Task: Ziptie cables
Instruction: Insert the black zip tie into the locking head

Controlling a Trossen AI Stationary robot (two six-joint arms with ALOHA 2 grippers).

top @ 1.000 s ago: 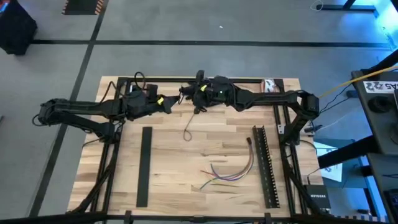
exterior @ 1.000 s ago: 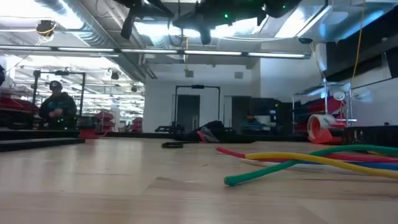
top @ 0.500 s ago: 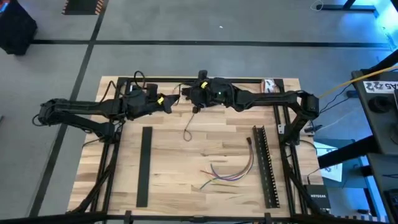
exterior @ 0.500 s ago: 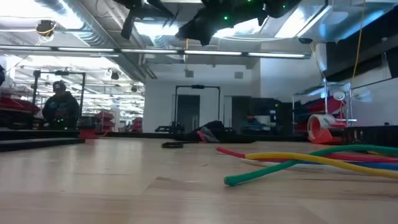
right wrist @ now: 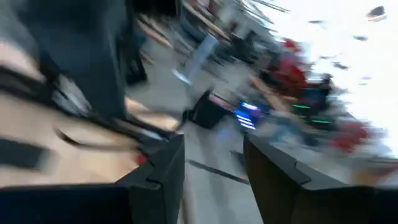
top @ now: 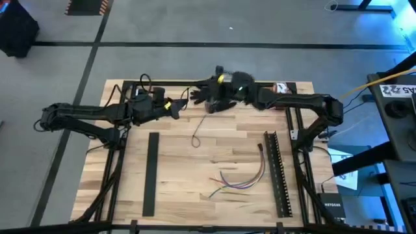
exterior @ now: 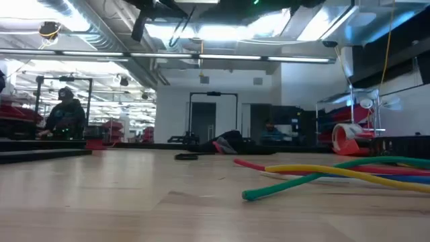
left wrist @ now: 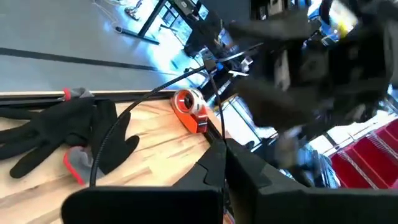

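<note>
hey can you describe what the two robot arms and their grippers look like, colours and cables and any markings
Both arms are dark, slim and jointed. The left arm carries looping black cables and a small yellow marking near its wrist. The right arm shows a yellow-green light near its wrist. The left gripper has two angular black fingers, and the right gripper has two broad dark fingers with flat inner faces.

Only one piece of lettering is reading clearly: in the high view, a dark box [top: 332, 207] is sitting off the worktop's near right corner, and white capitals spelling "NETGEAR" are running along its top. On the stand at the right edge of that view, a white label [top: 395, 90] is carrying dark characters, but they are showing too small to make out. Nothing else in the low view or either wrist view is offering readable text.
</note>
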